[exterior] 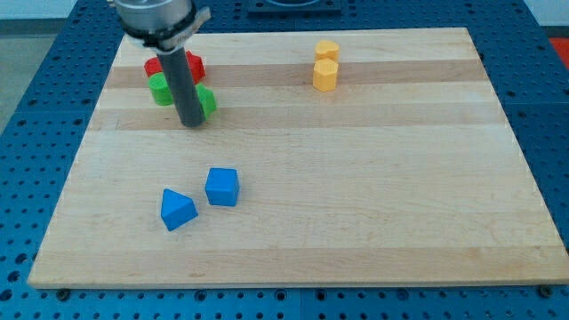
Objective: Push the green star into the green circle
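My tip point(192, 124) sits at upper left, touching a green block point(207, 101) half-hidden behind the rod; another green block point(161, 90) lies just left. Shapes unclear. No fingers here, nothing held.

Pale wooden board point(356, 204) with lengthwise grain bands, resting on a blue perforated metal bench point(53, 98) with a regular hole grid; even, diffuse lighting throughout.
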Available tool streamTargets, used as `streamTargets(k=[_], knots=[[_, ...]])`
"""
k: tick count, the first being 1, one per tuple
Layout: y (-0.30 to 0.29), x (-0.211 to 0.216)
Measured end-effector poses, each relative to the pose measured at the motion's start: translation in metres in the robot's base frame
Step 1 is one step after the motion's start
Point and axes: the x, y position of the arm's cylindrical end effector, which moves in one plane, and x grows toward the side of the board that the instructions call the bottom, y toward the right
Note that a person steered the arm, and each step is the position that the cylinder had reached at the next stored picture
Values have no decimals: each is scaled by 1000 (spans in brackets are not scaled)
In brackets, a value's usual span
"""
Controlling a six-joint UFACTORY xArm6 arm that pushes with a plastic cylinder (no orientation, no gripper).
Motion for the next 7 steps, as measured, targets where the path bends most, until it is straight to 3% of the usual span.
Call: streamTargets(k=[1, 3, 4, 6, 7], knots=[[1, -15], [79, -10], [79, -42], [8, -44], [22, -43]])
